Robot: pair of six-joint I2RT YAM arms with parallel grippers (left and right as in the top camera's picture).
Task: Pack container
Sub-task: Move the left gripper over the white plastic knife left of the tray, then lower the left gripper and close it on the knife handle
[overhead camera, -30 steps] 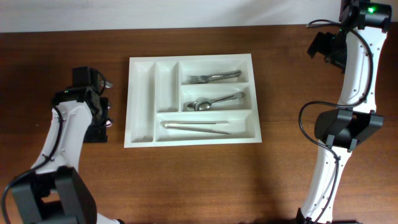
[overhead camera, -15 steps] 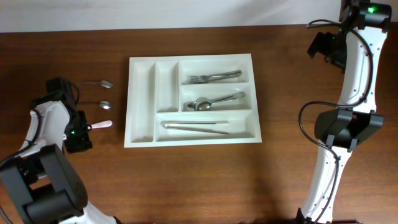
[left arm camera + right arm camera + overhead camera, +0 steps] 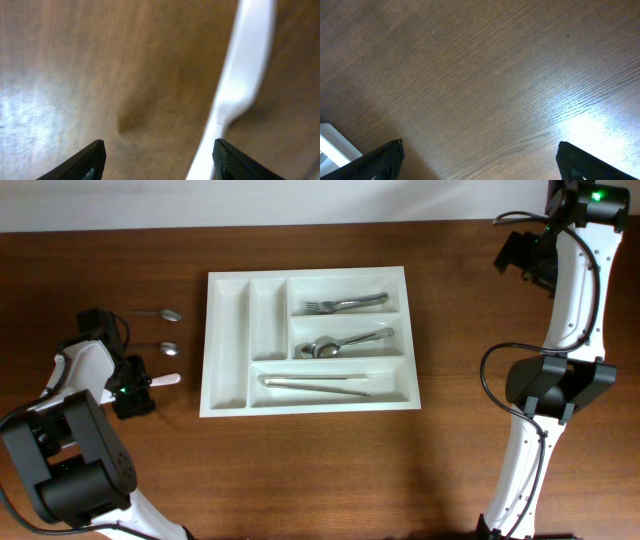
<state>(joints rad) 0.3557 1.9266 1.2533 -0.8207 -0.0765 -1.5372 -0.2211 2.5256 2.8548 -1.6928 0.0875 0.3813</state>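
The white cutlery tray (image 3: 228, 340) lies mid-table with forks (image 3: 345, 304), spoons (image 3: 345, 343) and knives (image 3: 315, 384) in its three long compartments. Left of it lie two metal spoons (image 3: 160, 313) (image 3: 160, 347) and a white plastic utensil (image 3: 165, 379). My left gripper (image 3: 138, 385) is open, low over the table, with the white utensil (image 3: 245, 75) just inside its right finger. My right gripper (image 3: 520, 258) is open and empty at the far right; a tray corner (image 3: 335, 145) shows in its wrist view.
The tray's two narrow upright compartments (image 3: 266, 320) hold nothing. The right arm's base (image 3: 555, 385) stands right of the tray. Bare wood lies in front of the tray.
My left arm has swung left off the two metal spoons, uncovering them and the white utensil, then settled low by the white utensil. The right arm has not moved.
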